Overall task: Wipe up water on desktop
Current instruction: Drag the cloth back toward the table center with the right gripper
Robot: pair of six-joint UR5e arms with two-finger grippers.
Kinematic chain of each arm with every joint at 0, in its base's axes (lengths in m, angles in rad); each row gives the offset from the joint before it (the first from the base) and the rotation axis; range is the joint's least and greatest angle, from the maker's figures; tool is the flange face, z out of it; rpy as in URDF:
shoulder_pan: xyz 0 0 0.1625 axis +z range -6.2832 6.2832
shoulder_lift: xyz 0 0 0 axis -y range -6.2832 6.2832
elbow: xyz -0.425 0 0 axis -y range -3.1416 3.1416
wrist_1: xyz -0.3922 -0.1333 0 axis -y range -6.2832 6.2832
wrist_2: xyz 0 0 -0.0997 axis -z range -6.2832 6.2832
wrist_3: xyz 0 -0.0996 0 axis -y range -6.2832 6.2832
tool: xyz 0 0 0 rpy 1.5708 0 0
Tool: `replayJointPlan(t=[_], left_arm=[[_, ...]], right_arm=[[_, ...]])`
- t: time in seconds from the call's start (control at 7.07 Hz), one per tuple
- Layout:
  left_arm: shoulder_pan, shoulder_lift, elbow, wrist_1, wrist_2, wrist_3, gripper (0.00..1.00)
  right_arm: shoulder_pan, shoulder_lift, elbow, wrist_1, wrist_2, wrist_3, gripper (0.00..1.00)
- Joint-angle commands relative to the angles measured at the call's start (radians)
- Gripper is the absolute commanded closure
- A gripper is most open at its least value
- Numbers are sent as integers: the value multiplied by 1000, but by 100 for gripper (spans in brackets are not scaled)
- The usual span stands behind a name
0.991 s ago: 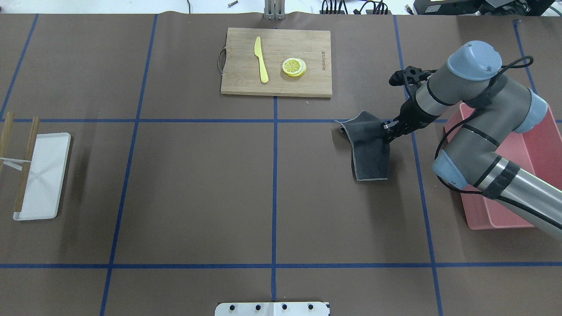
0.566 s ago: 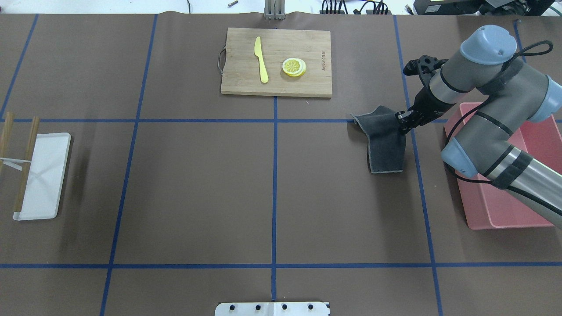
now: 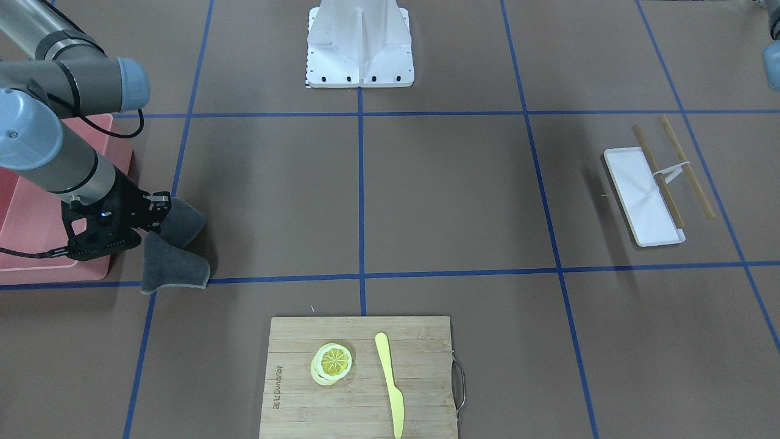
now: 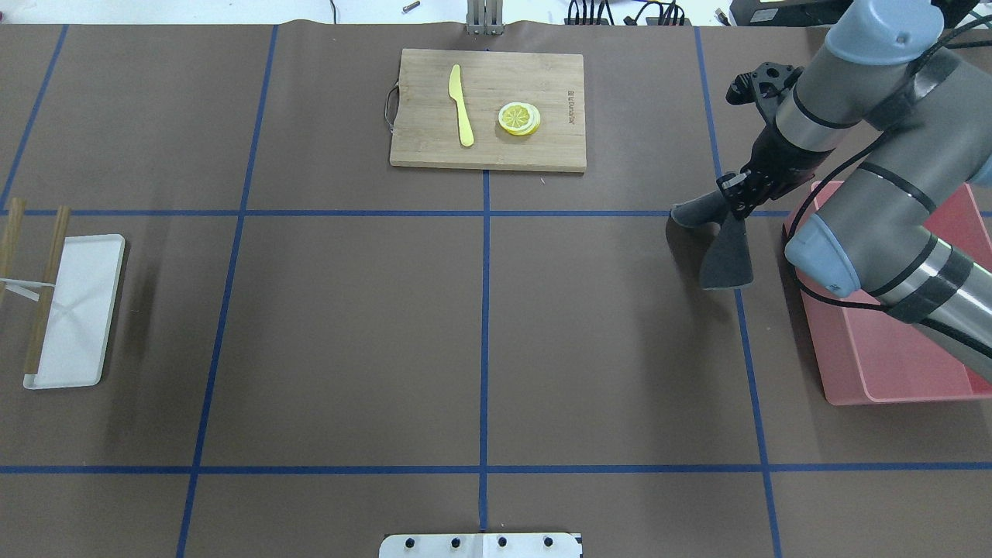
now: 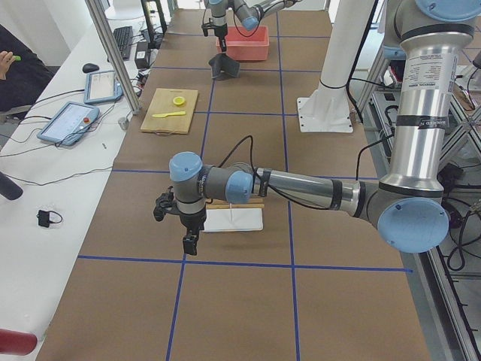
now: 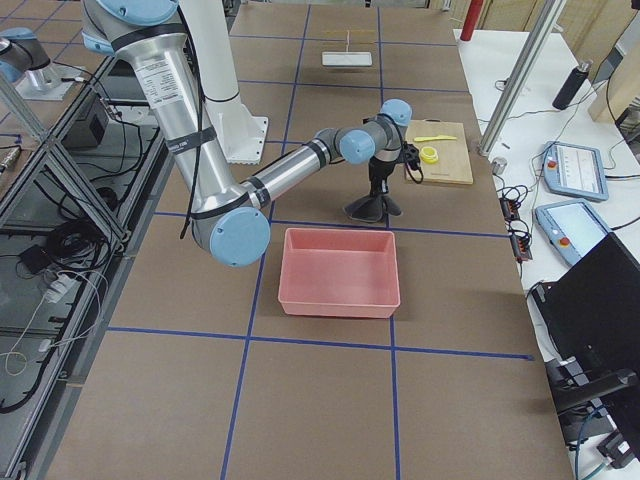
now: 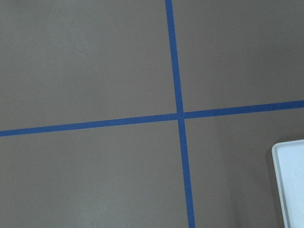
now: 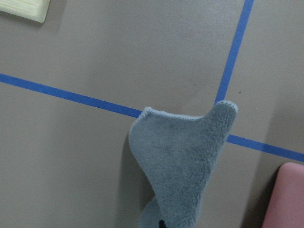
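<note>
The brown desktop (image 4: pixel 349 325) with blue tape lines shows no water that I can make out. My right gripper (image 4: pixel 736 205) is shut on a dark grey cloth (image 4: pixel 726 260), which hangs folded from it at the blue line beside the pink bin. The cloth also shows in the front view (image 3: pixel 173 268), the right wrist view (image 8: pixel 185 161) and the right side view (image 6: pixel 372 208). I cannot tell whether its lower edge touches the desktop. My left gripper (image 5: pixel 188 242) hangs above the desktop near the white tray; I cannot tell if it is open or shut.
A pink bin (image 4: pixel 891 364) stands at the right edge under my right arm. A bamboo cutting board (image 4: pixel 418 147) with a yellow knife (image 4: pixel 462 105) and lemon slices (image 4: pixel 518 118) lies at the back. A white tray (image 4: pixel 77 310) with bamboo sticks is at the left.
My right gripper has moved right and toward the back with the cloth. The cloth has been drawn up from lying spread on the desktop into a narrow hanging fold.
</note>
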Motion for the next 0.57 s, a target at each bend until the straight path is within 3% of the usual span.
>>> replayJointPlan(t=[0.0,0.42], left_arm=[[0,-1,1,0,0,-2,1],[0,-7,19,0,0,1,1]], right_arm=[[-50,48,45,-193,-153,-83,100],[-205,60,45,-188,-194,-38,100]])
